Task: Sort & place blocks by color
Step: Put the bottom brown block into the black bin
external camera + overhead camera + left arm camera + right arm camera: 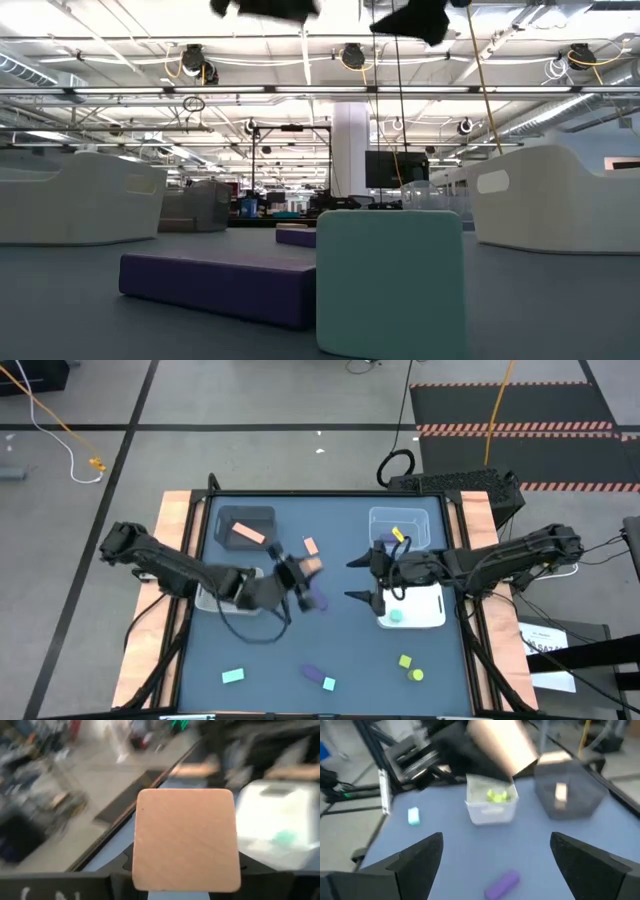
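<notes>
My left gripper (pixel 300 572) is over the table's middle, shut on a salmon-orange block (pixel 185 840), which also shows in the high view (pixel 313 565) and the right wrist view (pixel 502 745). My right gripper (pixel 364 578) hangs open just right of it, above and to the right of a purple bar (pixel 502 884) lying flat on the table (pixel 318 600). A second salmon block (pixel 310 546) lies beyond. Near the front edge rest a teal block (pixel 233 676), a purple bar (pixel 220 285), a teal cube (pixel 390 280) and two yellow-green blocks (pixel 405 660). My left gripper has the salmon-orange block pinched between its two fingers, coming at it from the table's left. The block's broad face (pixel 185 870) covers the fingers in the wrist view, so the place of contact is hidden. The block is lifted clear of the table.
A dark grey bin (pixel 247 528) with a salmon block stands far left. A clear bin (pixel 400 530) holding yellow-green and purple pieces stands far right. A white bin (pixel 412 605) with a teal piece sits under my right arm. A white bin (pixel 492 802) with yellow-green pieces sits under my left arm.
</notes>
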Controlling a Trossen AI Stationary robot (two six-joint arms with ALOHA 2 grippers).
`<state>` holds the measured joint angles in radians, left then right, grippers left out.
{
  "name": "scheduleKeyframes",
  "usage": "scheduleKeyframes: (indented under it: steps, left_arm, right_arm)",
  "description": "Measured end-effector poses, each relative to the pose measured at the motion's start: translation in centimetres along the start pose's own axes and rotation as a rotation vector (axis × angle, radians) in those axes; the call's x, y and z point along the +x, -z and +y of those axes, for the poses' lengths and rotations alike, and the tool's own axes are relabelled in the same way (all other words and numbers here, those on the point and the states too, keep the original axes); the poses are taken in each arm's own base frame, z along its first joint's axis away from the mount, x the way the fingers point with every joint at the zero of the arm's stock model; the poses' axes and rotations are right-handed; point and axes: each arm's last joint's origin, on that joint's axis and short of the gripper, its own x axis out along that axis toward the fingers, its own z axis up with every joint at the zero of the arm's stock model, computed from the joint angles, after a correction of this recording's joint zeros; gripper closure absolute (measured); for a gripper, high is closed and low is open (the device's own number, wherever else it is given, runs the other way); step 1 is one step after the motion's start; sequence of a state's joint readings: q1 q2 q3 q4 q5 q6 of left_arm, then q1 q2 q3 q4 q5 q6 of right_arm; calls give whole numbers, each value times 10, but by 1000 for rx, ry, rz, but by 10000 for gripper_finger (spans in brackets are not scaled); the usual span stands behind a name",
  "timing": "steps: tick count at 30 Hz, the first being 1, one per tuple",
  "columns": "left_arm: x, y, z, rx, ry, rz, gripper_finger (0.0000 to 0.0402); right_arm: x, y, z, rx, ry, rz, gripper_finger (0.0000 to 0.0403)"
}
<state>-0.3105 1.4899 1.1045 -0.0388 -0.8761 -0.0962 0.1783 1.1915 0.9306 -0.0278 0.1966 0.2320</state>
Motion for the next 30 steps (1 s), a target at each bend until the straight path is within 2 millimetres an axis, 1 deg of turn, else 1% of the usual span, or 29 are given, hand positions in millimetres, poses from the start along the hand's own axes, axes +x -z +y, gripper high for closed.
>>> scheduleKeyframes:
  steps: [3, 7, 9, 10, 12, 13, 15, 18, 21, 23, 25, 27, 30]
  left_arm:
    - [12, 7, 31, -45, -95, 114, 269]
    - [23, 24, 77, -111, -245, 313, 269]
    - [24, 37, 102, -124, -333, 448, 269]
    - [26, 41, 114, -158, -365, 497, 269]
    - [33, 49, 133, -236, -390, 589, 269]
    - [35, 57, 140, -249, -390, 643, 269]
    - [41, 71, 152, -258, -399, 709, 269]
    - [48, 88, 170, -300, -443, 732, 269]
    - [53, 108, 183, -352, -465, 771, 269]
    - [54, 118, 188, -387, -465, 786, 269]
    - [54, 130, 192, -414, -472, 813, 264]
    - [53, 138, 195, -428, -489, 825, 245]
    - [52, 143, 197, -449, -509, 834, 212]
  right_arm:
    - [3, 8, -2, 30, 41, 35, 51]
    - [10, 27, -7, 34, 90, 22, 53]
    - [14, 35, -10, 45, 105, -21, 53]
    - [15, 40, -12, 52, 115, -48, 53]
    - [16, 49, -18, 65, 121, -112, 53]
    - [17, 52, -20, 75, 120, -158, 53]
    - [16, 56, -25, 92, 125, -267, 53]
    - [11, 64, -34, 123, 122, -407, 53]
    - [5, 70, -41, 168, 130, -499, 53]
    - [4, 74, -44, 180, 135, -505, 53]
    - [5, 77, -45, 168, 148, -475, 53]
    - [7, 78, -46, 147, 167, -434, 53]
    - [12, 78, -49, 131, 199, -364, 53]
